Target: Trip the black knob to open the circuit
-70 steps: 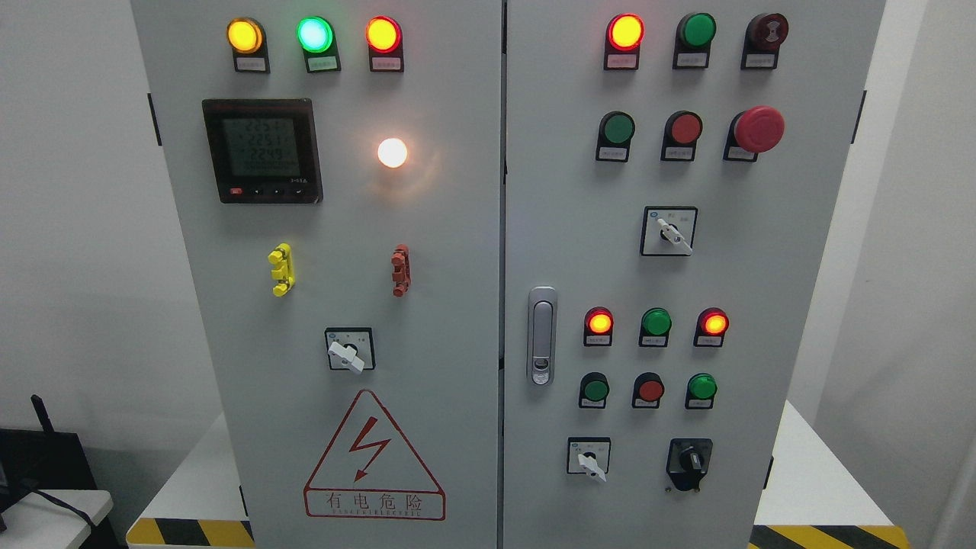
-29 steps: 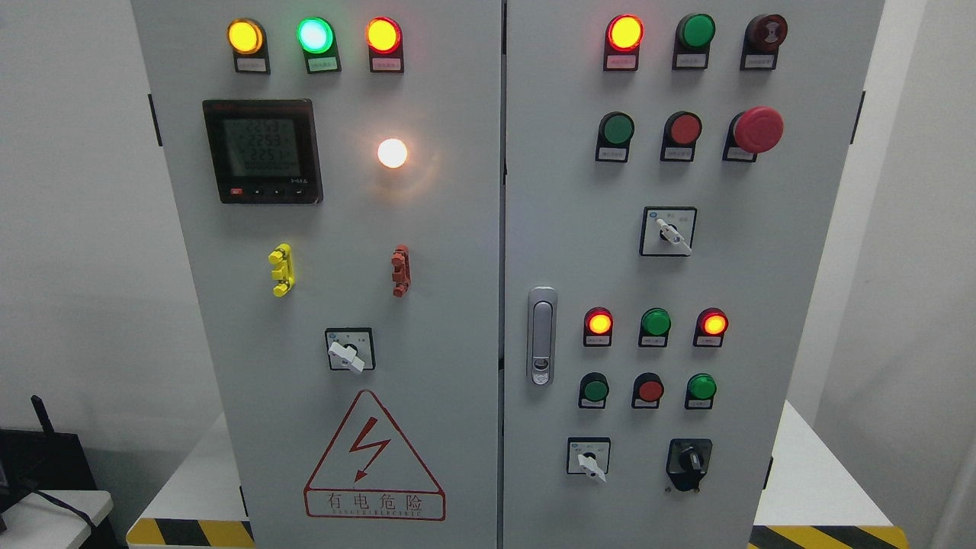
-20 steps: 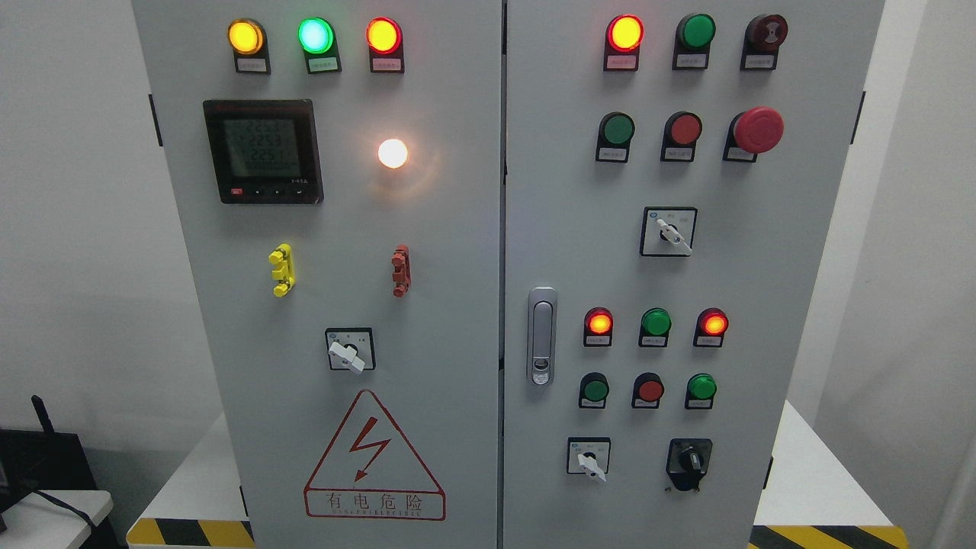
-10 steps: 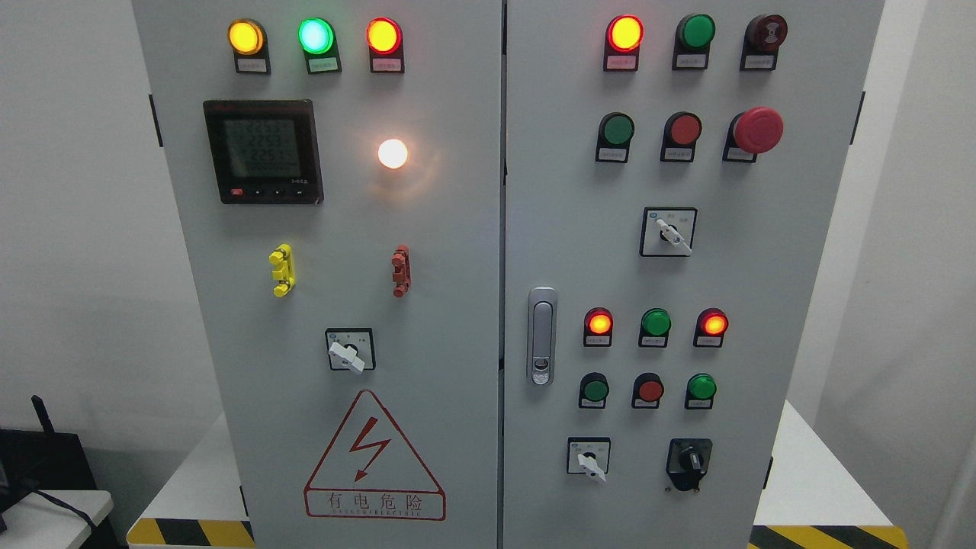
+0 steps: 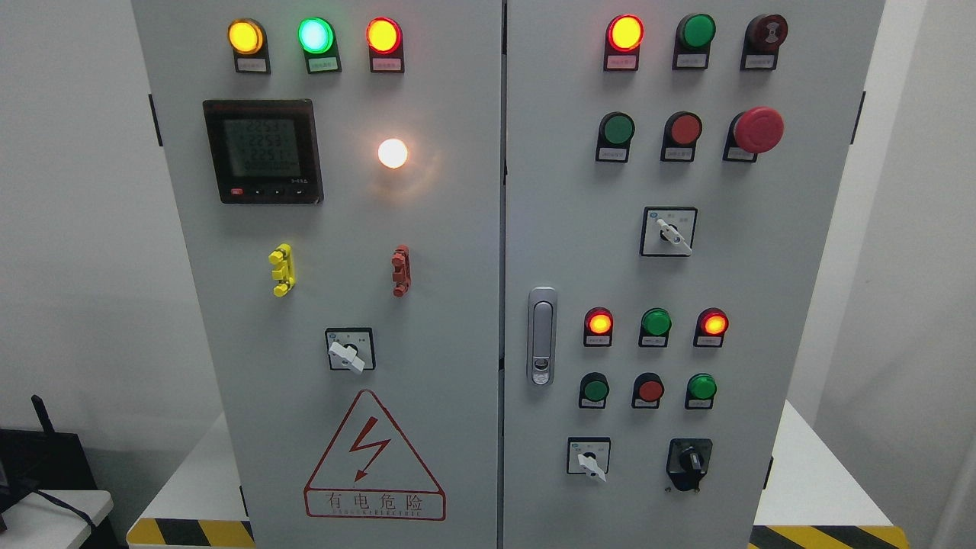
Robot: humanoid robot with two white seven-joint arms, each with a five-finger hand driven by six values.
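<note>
A grey two-door electrical cabinet (image 5: 457,229) fills the head view. The black knob (image 5: 690,462) sits low on the right door, on a black plate, with its pointer standing near upright. To its left is a white-handled selector switch (image 5: 588,457). Neither of my hands nor arms shows anywhere in the picture.
The right door carries lit red lamps (image 5: 625,33), green and red push buttons, a red mushroom stop button (image 5: 758,129) and a silver door latch (image 5: 541,335). The left door has a digital meter (image 5: 262,150), a lit white lamp (image 5: 393,153) and a warning triangle (image 5: 374,457).
</note>
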